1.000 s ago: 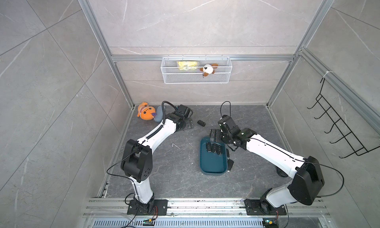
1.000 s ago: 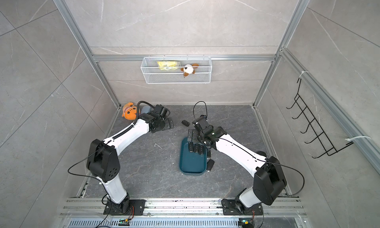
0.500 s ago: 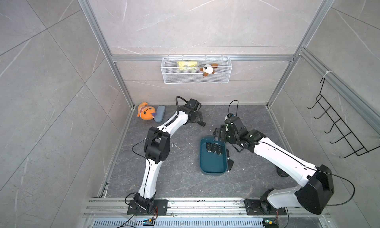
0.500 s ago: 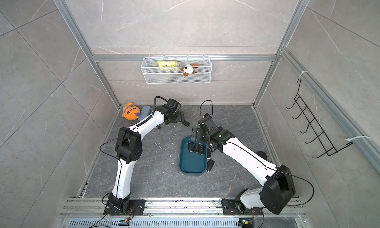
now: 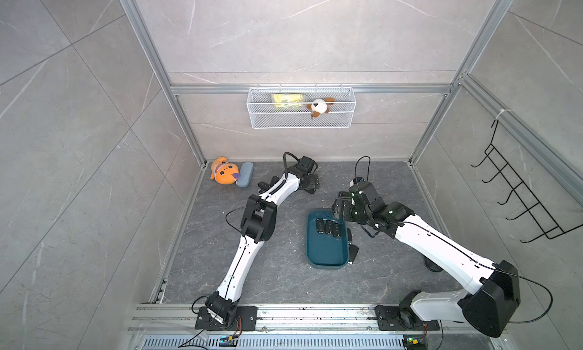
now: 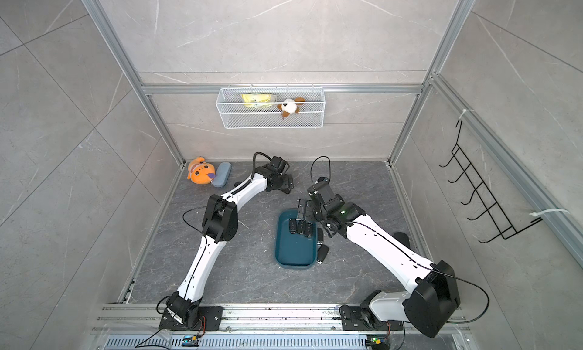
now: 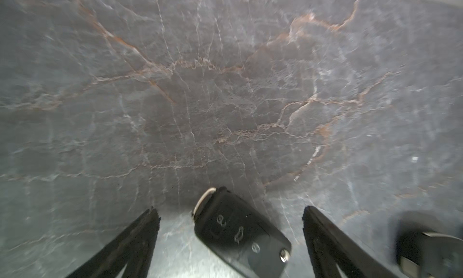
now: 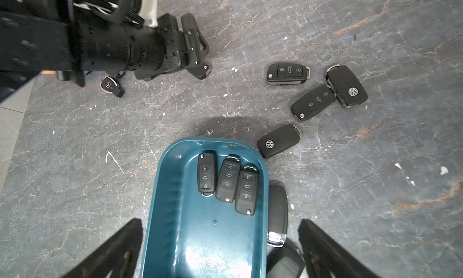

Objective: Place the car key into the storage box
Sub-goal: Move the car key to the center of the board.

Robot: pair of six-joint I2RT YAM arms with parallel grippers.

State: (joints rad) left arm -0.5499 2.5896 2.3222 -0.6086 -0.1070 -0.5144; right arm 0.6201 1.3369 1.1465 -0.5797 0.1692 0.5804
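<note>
Picking up the next key: three are in, lots are left

Three black keys [image 8: 226, 181] lie side by side inside the storage box [image 8: 200, 239], up at one end. The rest of the teal box is bare. So part of the job looks done.

The left gripper [image 7: 230, 211] is down low over the dark table [image 7: 225, 88], apart from the box. Its two fingers [image 7: 140, 234] are spread wide, and a car key [image 7: 240, 236] lies flat between them. There is a gap on each side, so the fingers do not touch the key. The gripper has hold of nothing.

The right gripper [image 8: 220, 222] hangs above the box. It is spread wide too, and it is empty.

Many keys are not in the box yet. A badge key [image 8: 278, 140] lies just beside a corner of the box. A long key [image 8: 276, 209] lies right along the box's outer wall. A group of three keys [image 8: 314, 102] sits further off, two of them touching. A round-topped key [image 8: 111, 86] lies near the left arm [image 8: 100, 46].

I think the next step is for the left fingers to close on the car key, lift it and carry it to the box.
</note>
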